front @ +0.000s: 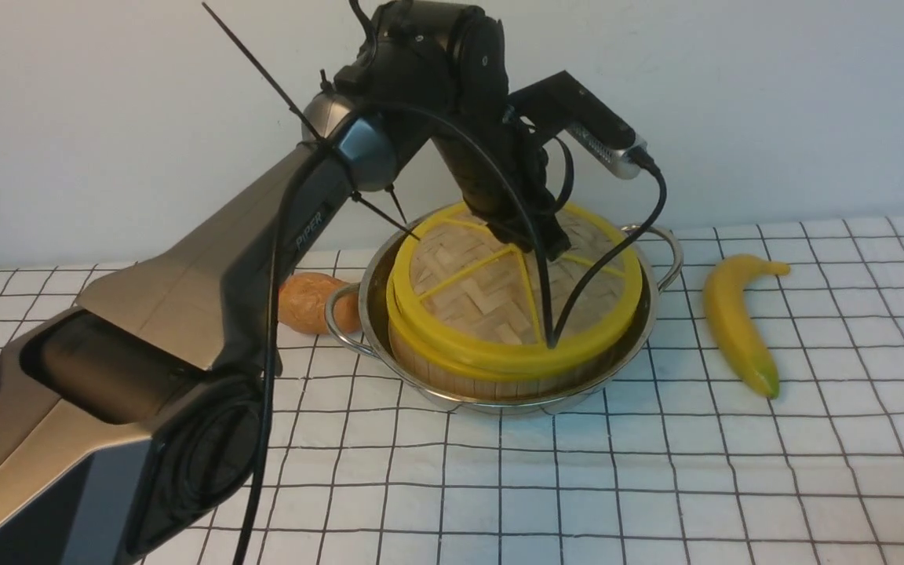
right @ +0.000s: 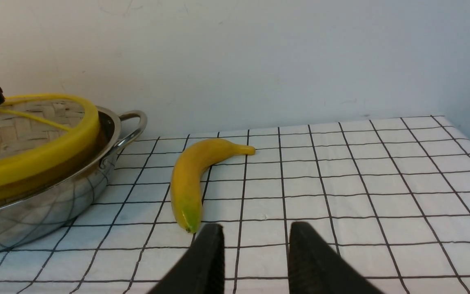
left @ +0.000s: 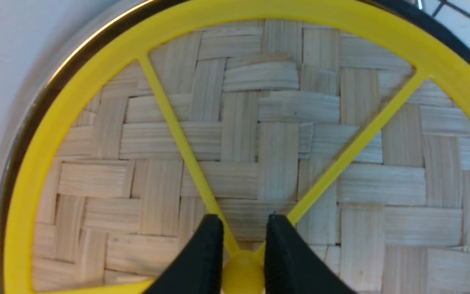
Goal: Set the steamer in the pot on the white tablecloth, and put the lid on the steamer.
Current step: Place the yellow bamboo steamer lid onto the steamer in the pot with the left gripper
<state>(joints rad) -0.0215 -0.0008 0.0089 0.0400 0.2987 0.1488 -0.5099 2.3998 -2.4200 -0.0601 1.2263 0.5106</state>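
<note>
The pot (front: 380,357), a shiny steel pan with looped handles, stands on the white tablecloth (front: 656,486). Inside it sits the steamer (front: 491,380); only its slatted wall and yellow rim show. The lid (front: 483,294), a woven disc with yellow spokes, covers the steamer and leans slightly off level. My left gripper (front: 552,249) comes down on the lid's middle. In the left wrist view its fingers (left: 202,253) close on the yellow centre hub (left: 242,275). My right gripper (right: 255,224) hangs open over bare cloth, right of the pot (right: 35,216), holding nothing.
A yellow banana (front: 734,322) lies on the cloth right of the pot and shows close to my right gripper (right: 190,175). An orange-brown rounded item (front: 307,302) rests against the pot's left handle. A white wall stands close behind. The left arm spans the front left.
</note>
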